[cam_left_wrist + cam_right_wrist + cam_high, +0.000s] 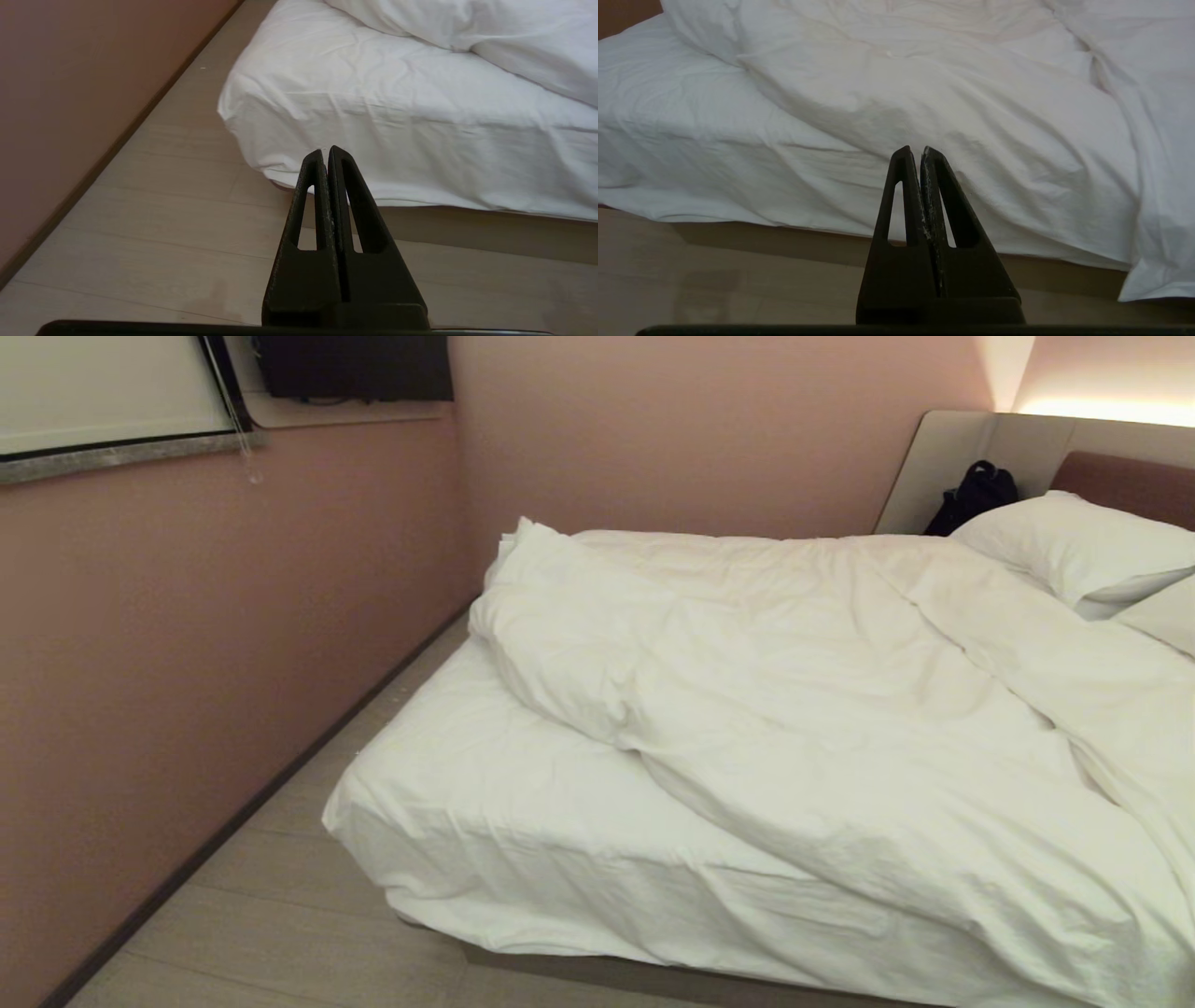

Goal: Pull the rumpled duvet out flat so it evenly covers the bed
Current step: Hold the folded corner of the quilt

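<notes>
Now | left gripper [325, 150] and right gripper [917, 149] both pinched together, empty, short of the bed [439, 775] | duvet [794, 709] bunched right and far, near-left sheet [448, 756] bare | we judge it soft, bulky, light, sliding easily | we would pinch its folded left edge [523, 653].

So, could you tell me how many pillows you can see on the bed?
2: one plump pillow by the headboard, and the edge of a second pillow just in front of it, cut off by the frame; more may lie out of view.
</notes>
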Robot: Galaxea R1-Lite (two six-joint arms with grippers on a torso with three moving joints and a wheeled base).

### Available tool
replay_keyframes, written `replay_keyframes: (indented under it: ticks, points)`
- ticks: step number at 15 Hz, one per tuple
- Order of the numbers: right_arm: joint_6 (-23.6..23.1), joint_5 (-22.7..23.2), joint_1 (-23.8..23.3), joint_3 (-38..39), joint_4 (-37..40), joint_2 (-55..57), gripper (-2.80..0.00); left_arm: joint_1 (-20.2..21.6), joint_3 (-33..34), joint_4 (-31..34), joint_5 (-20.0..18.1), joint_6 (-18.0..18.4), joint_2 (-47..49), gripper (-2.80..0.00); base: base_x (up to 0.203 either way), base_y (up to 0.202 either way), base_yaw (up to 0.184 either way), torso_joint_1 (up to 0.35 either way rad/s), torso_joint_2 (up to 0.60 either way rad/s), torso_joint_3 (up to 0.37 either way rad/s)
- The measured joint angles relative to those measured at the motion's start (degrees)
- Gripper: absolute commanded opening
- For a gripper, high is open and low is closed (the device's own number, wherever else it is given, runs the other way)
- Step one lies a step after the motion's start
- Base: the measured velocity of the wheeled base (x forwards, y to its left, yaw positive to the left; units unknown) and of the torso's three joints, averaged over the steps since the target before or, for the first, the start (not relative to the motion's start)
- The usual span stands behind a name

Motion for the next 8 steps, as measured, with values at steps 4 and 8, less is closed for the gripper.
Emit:
replay_keyframes:
  ticks: [4,8]
  points:
    - [0.00,0.00,0.00,0.00,0.01,0.00,-2.80,0.00,0.00,0.00,0.06,-0.13,0.00,-2.80,0.000,0.194,0.000,0.005,0.00,0.003]
    - [-0.01,0.00,0.00,0.00,0.00,0.00,-2.80,0.00,0.00,0.00,-0.01,-0.03,0.00,-2.80,0.000,0.195,0.000,0.003,0.00,0.001]
